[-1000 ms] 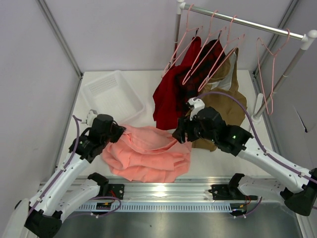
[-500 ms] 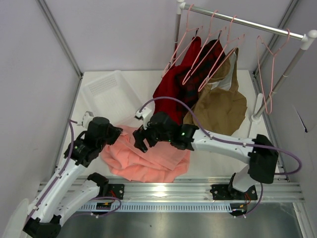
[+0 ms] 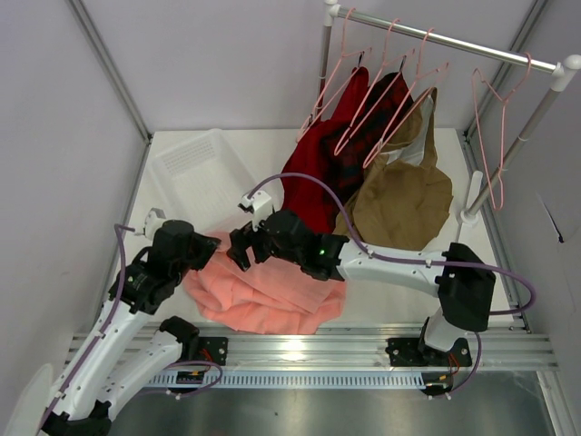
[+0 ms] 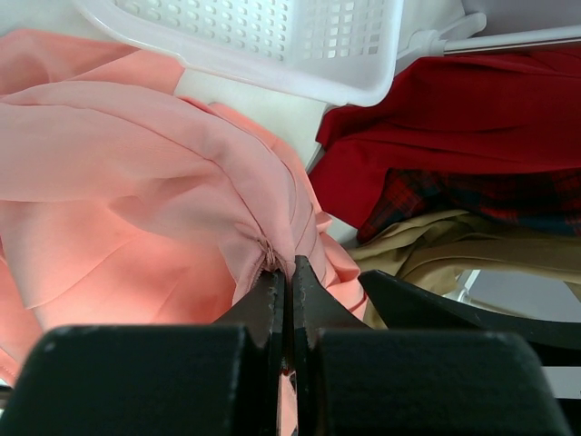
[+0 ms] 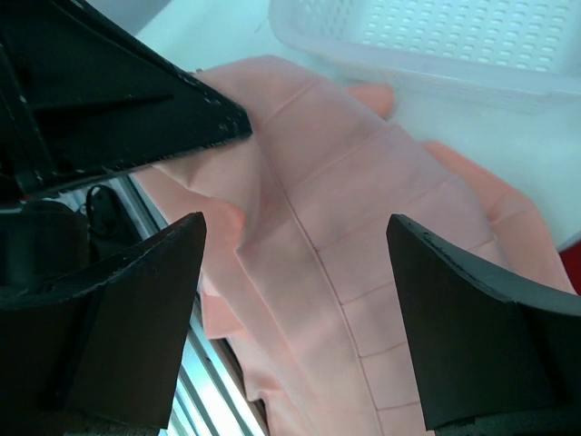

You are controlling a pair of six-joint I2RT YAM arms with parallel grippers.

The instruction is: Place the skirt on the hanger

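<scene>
The salmon-pink skirt lies crumpled on the table in front of the arms. My left gripper is at the skirt's upper left edge, and in the left wrist view it is shut on a bunched fold of the skirt. My right gripper hangs just right of the left one, low over the cloth. In the right wrist view it stands wide open with flat skirt between the fingers and nothing gripped. An empty pale-pink hanger hangs at the right end of the rail.
A white perforated basket sits behind the skirt, at the table's back left. A dark red garment and a tan-brown one hang from other pink hangers on the silver rail. The rail's post stands at the right.
My right arm has swung left across the skirt, from the tan garment to beside the left gripper, and its jaws have widened. The left gripper keeps its hold and has shifted slightly left.
</scene>
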